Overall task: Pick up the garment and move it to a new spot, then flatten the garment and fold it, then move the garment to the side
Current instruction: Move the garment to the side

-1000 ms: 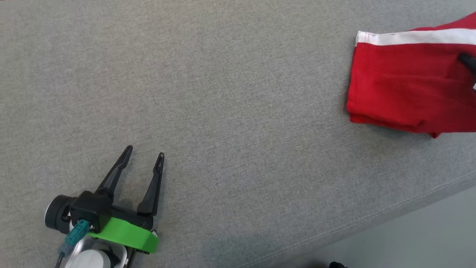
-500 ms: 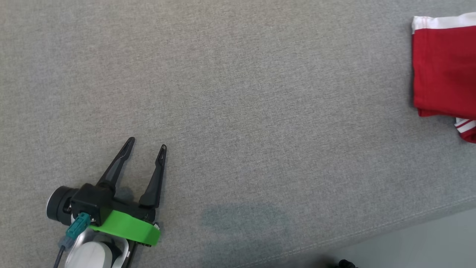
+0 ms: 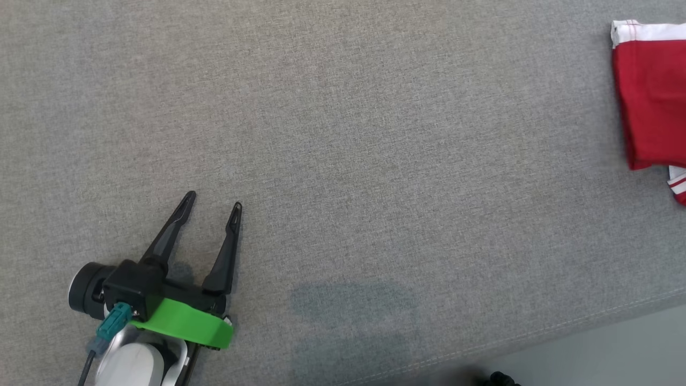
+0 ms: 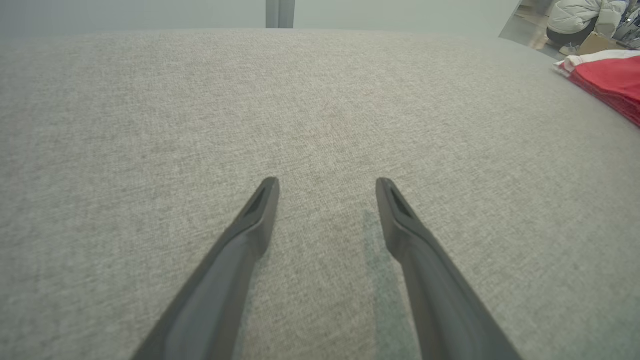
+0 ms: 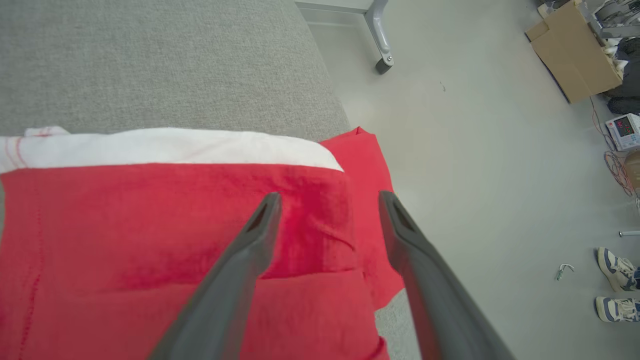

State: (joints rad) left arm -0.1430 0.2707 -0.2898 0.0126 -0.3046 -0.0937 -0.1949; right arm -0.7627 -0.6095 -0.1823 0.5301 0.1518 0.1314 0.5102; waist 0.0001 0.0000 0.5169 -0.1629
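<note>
Where the right hand [image 5: 328, 196] hangs over the garment [image 5: 150, 225], its two fingers stand spread apart, released and gripping nothing. Well apart from the garment, the left hand [image 3: 213, 200] sits low over the worktop [image 3: 375, 134], fingers likewise parted and empty. The garment is red with a white band along one edge, folded into a flat stack. It lies at the worktop's rim, one corner reaching past it above the floor [image 5: 475, 150]. Open grey worktop stretches from the garment to the left hand.

Folded red garment [image 3: 651, 102] on grey table [image 3: 343, 134]
</note>
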